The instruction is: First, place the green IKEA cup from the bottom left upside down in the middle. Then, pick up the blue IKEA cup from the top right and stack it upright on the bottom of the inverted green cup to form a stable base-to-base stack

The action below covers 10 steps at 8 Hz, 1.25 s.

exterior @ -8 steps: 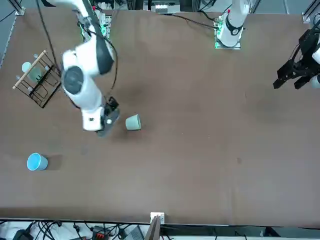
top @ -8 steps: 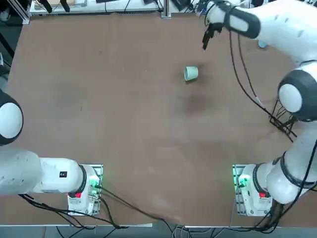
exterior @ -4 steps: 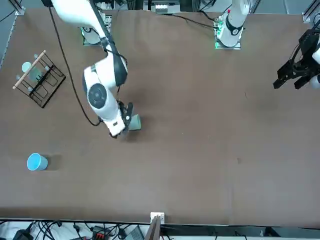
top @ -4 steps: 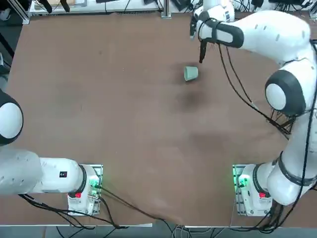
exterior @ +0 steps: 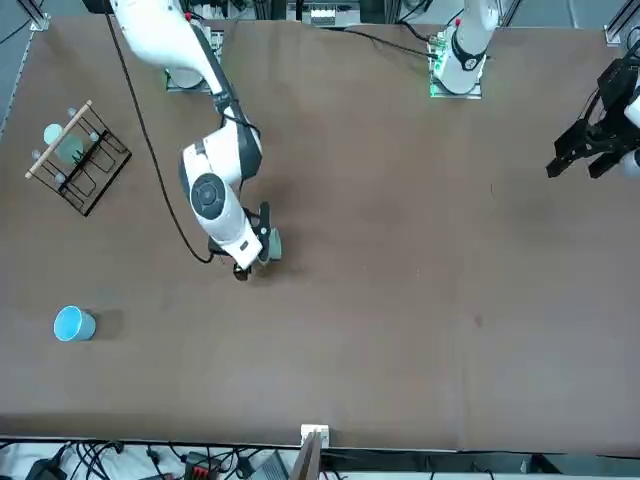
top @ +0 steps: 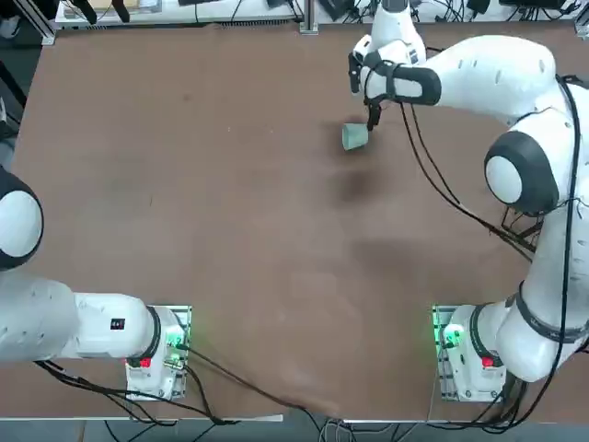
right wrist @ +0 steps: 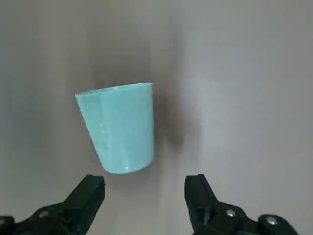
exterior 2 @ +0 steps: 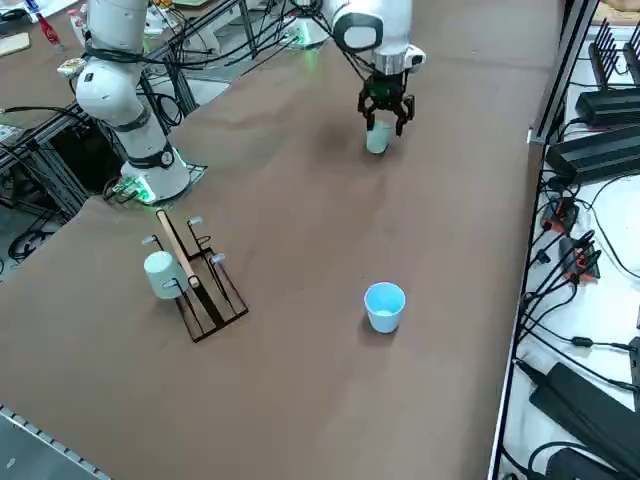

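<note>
Our right hand [right wrist: 145,188], fingers spread wide and empty, hangs just short of the green cup [right wrist: 119,126], which lies on its side mid-bench [top: 230,212]. We should straddle its tapered wall squarely, then turn it rim-down; the blue cup [exterior 2: 385,306] stands well apart.

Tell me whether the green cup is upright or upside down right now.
Neither. The green IKEA cup rests on the table on its side, with the open right claw just above it, not touching.
</note>
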### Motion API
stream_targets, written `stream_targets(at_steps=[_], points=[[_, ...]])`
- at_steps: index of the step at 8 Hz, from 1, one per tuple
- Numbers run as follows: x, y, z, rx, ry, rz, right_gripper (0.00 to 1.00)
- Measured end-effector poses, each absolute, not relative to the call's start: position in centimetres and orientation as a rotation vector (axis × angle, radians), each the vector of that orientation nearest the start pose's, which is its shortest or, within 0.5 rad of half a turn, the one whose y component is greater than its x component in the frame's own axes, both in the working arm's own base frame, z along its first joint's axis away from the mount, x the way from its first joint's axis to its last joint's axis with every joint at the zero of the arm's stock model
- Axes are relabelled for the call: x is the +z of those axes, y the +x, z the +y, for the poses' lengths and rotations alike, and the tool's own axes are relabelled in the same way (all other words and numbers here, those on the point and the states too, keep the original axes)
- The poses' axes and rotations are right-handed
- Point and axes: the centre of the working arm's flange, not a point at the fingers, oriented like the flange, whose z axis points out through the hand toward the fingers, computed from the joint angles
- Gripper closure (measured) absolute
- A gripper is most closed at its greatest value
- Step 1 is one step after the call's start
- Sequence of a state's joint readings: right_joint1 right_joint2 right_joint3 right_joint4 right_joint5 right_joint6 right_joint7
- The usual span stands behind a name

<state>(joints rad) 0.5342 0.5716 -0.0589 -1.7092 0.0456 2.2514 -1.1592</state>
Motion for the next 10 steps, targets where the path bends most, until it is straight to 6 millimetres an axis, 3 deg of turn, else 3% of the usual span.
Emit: stream_targets(at_steps=[4, 8, 10], points=[[23.5, 58.4, 32.8, -0.016, 2.106, 2.354, 0.0], [21.1, 57.6, 32.8, -0.023, 2.063, 2.393, 0.0], [20.3, 57.0, 32.9, -0.029, 2.052, 2.403, 0.05]])
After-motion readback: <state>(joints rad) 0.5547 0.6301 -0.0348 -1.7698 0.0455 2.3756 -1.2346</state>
